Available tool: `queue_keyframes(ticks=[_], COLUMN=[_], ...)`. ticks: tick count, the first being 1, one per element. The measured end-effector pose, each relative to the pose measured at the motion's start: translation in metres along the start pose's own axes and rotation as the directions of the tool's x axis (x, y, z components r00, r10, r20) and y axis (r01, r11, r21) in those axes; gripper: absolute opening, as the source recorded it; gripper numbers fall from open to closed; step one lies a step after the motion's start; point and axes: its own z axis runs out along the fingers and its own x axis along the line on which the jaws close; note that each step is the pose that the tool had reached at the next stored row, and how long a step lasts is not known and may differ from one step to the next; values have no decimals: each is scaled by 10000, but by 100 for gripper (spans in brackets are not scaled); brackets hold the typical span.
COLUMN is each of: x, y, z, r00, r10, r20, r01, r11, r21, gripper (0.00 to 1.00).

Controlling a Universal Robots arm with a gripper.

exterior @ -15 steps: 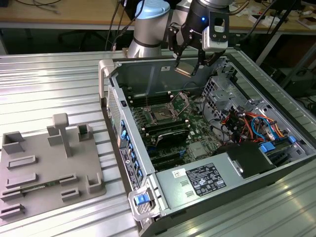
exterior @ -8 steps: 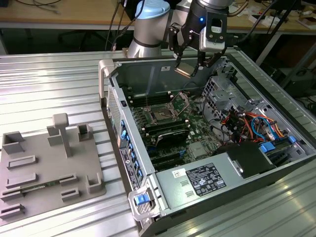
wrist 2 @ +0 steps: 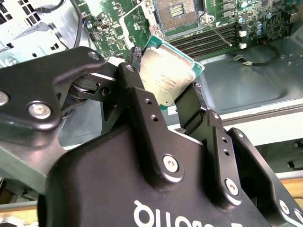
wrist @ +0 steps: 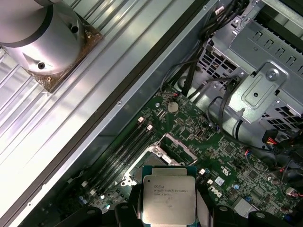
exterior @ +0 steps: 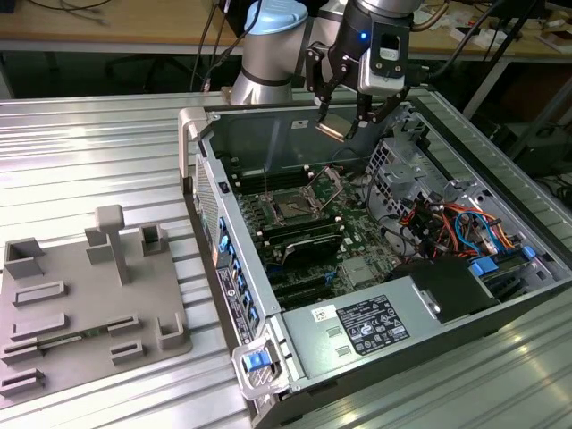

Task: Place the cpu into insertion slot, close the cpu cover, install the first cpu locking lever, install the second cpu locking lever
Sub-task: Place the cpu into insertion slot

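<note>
Gripper (wrist 2: pixel 163 87) pinching cpu (wrist 2: pixel 166 74) by its edges, silver top in both wrist views, top and near edge in exterior view, held high over open case (exterior: pixel 259 138), slot (exterior: pixel 293 208) bare on green board (exterior: pixel 354 270) lower down, cover (exterior: pixel 332 181) raised beside it.

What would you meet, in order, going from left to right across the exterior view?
Grey tray → socket on the green board → chip held in the gripper → orange and blue cables.
</note>
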Motion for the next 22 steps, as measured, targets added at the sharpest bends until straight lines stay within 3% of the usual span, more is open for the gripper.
queue_keyframes(ticks=[12, 22], x=[0, 0], y=[0, 0], z=[0, 4], r00=[10000, 9956], r10=[51, 934], r20=[5, 83], r01=[-51, -934], r11=[10000, 9956], r21=[-1, -22], gripper=[55, 55])
